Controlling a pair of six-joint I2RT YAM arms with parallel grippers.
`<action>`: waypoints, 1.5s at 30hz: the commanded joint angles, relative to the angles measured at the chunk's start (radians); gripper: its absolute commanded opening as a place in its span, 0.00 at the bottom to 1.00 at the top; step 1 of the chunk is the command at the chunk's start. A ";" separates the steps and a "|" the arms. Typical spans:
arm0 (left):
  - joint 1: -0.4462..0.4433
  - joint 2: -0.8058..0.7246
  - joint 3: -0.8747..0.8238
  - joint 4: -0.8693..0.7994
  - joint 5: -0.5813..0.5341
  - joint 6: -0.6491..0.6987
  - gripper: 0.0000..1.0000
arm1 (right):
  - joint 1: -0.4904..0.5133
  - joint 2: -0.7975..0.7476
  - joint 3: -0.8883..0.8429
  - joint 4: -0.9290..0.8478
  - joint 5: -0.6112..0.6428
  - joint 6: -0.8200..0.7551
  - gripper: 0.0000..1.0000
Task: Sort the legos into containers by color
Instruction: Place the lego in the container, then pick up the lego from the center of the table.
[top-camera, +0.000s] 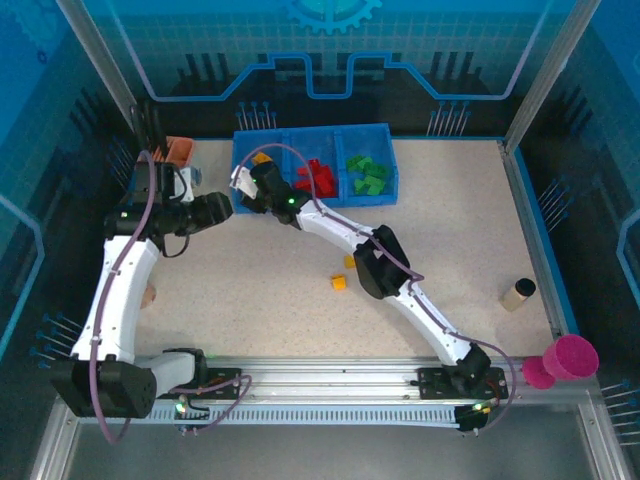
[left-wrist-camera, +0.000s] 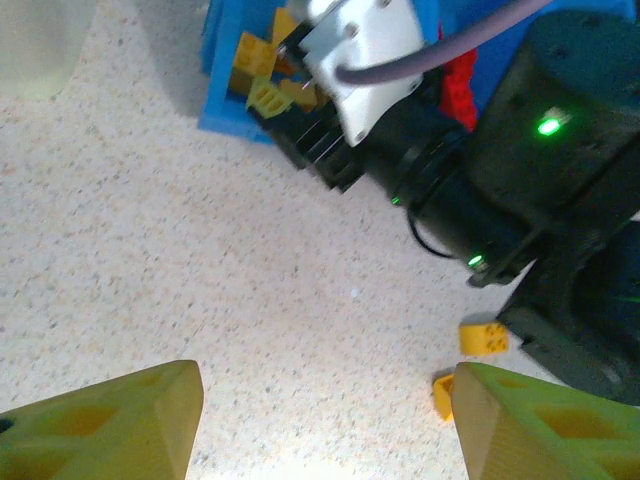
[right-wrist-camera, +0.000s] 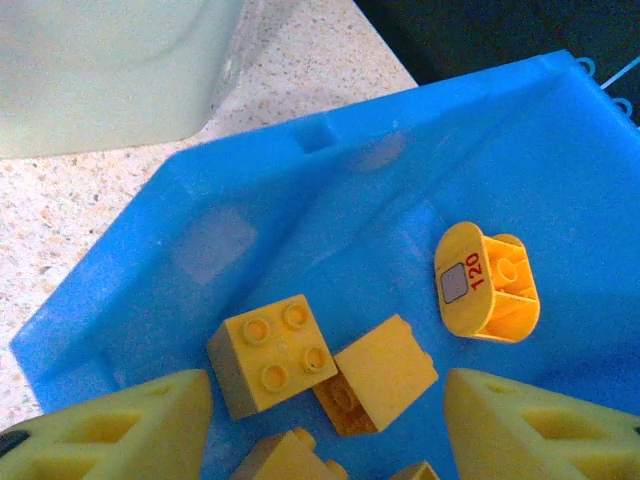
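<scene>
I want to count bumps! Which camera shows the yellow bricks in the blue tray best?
Right wrist: the yellow bricks sit close, studs clear. Left wrist shows them small and blurry; the top view, a speck.

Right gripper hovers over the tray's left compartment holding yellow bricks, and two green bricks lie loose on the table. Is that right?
Not quite: the two loose bricks on the table are yellow-orange, not green, as the top external view shows. The right gripper does hover over the left compartment with its yellow bricks.

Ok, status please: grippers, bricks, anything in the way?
Left gripper open above table. Right gripper open over yellow compartment. Two yellow bricks loose on table, beside right arm.
</scene>
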 joint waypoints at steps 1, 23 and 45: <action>-0.050 -0.056 -0.018 -0.080 -0.039 0.013 0.68 | 0.002 -0.148 -0.012 0.066 -0.016 0.030 0.65; -0.794 0.335 -0.144 0.182 -0.301 -0.565 0.68 | -0.076 -1.098 -0.998 -0.147 0.232 0.353 0.81; -0.931 0.733 0.098 0.224 -0.414 -0.753 0.70 | -0.493 -1.518 -1.447 -0.279 -0.050 0.620 0.87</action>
